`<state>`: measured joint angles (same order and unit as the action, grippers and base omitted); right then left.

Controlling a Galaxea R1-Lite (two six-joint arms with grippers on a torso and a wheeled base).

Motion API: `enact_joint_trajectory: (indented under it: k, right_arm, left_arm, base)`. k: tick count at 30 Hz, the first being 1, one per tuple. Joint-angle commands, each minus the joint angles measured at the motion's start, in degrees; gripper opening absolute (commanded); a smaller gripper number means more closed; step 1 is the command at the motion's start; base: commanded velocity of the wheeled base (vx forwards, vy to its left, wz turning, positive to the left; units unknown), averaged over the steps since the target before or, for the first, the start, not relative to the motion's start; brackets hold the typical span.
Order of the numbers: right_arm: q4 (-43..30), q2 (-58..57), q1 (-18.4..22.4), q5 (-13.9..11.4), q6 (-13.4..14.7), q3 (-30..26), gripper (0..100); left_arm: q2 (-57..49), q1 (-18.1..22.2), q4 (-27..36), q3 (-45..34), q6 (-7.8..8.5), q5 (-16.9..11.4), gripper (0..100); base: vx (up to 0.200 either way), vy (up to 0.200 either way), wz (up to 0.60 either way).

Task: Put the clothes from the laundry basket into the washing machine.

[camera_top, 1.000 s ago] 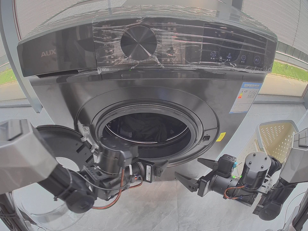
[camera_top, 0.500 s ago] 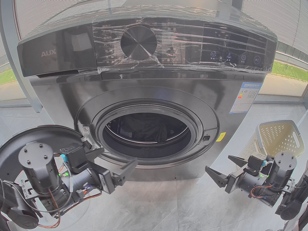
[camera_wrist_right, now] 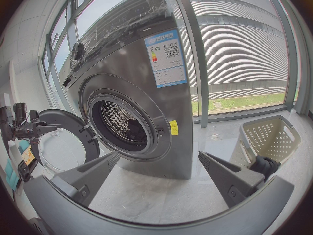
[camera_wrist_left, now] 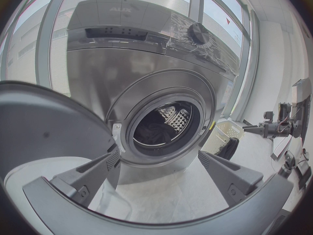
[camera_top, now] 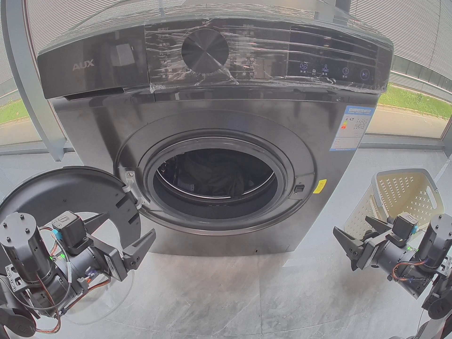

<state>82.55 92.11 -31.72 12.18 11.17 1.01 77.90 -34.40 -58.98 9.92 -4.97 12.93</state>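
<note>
Two robot grippers hang low in front of one dark grey front-loading washing machine (camera_top: 216, 114), one at each side of its open round mouth. The left gripper (camera_top: 129, 224) sits just before the machine's single round grey door (camera_top: 70, 189), which is swung fully open to the robot's left. Its jaws are spread wide and hold nothing. The right gripper (camera_top: 351, 224) is near the one cream perforated plastic laundry basket (camera_top: 405, 194), its jaws likewise spread and empty.

Two lots of dark clothing show. One black bundle (camera_top: 212, 173) lies inside the steel drum, and one black garment (camera_wrist_right: 265, 165) hangs over the basket's near rim. The basket stands on the floor at the machine's right, apart from it.

On the washer's top panel sits one round dark dial (camera_top: 205, 50) under crinkled clear plastic film. Two stickers mark the front: one blue-and-white label (camera_top: 351, 128) at the upper right, and one small yellow tag (camera_top: 319, 186) beside the door latch.

The floor is pale grey marbled tile (camera_top: 226, 297), and the machine and basket both rest directly on it. Tall glass windows with grey metal frames run behind and beside the washer. Through them show a ribbed grey building and a strip of green grass (camera_wrist_right: 241, 101).
</note>
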Motion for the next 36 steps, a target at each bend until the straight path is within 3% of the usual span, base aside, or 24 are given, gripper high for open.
enact_joint_trajectory:
  k: [1,11,12,16,20,21,24,27,29,31,36]
  right_arm:
    - [-0.99,-2.73,0.08,0.3,0.17,-1.01,100]
    - [-10.75,-11.69,-0.71,3.82,0.52,-1.01,100]
    - [-16.37,-17.05,-0.89,5.84,0.7,-1.01,100]
    - [-24.2,-24.96,-0.89,5.93,0.7,-1.01,100]
    - [-36.15,-37.36,0.52,6.1,1.58,-1.01,100]
    - [-36.15,-37.36,0.52,6.1,1.58,-1.01,100]
    - [-45.29,-46.58,3.59,5.84,2.02,-1.01,100]
    - [-49.07,-50.89,6.5,5.66,1.93,-1.01,100]
    - [-53.73,-57.13,11.51,5.14,1.05,-1.01,100]
    - [-55.92,-61.35,14.84,3.73,-0.36,-1.01,100]
    - [-62.43,-73.3,24.34,-2.69,-4.93,-1.01,100]
  left_arm:
    - [-2.14,1.71,-0.08,-1.93,0.93,0.34,100]
    - [-8.38,2.85,0.18,-5.62,1.11,0.34,100]
    - [-10.93,4.26,0.27,-7.11,1.02,0.25,100]
    - [-15.41,5.49,1.06,-9.92,0.93,0.25,100]
    - [-27.36,7.95,9.85,-9.92,0.84,-0.63,100]
    - [-27.36,7.95,9.85,-9.92,0.84,-0.63,100]
    - [-39.49,7.95,22.86,-9.92,1.02,-1.07,100]
    - [-45.82,8.65,29.45,-9.92,0.93,-1.24,100]
    - [-51.09,12.08,35.86,-9.92,-0.21,-1.16,100]
    - [-53.99,14.1,39.64,-9.92,-1.0,-1.24,100]
    - [-57.42,19.81,42.45,-9.92,-0.74,-2.04,100]
  base:
    - [-0.2,0.0,0.0]
    - [-0.2,0.0,0.0]
    - [-0.2,0.0,0.0]
    - [-0.2,0.0,0.0]
    - [-0.1,0.0,0.0]
    - [0.0,0.0,0.0]
    - [0.0,0.0,0.0]
    - [0.0,0.0,0.0]
    - [0.0,0.0,0.0]
    - [0.0,0.0,0.0]
    - [0.0,0.0,0.0]
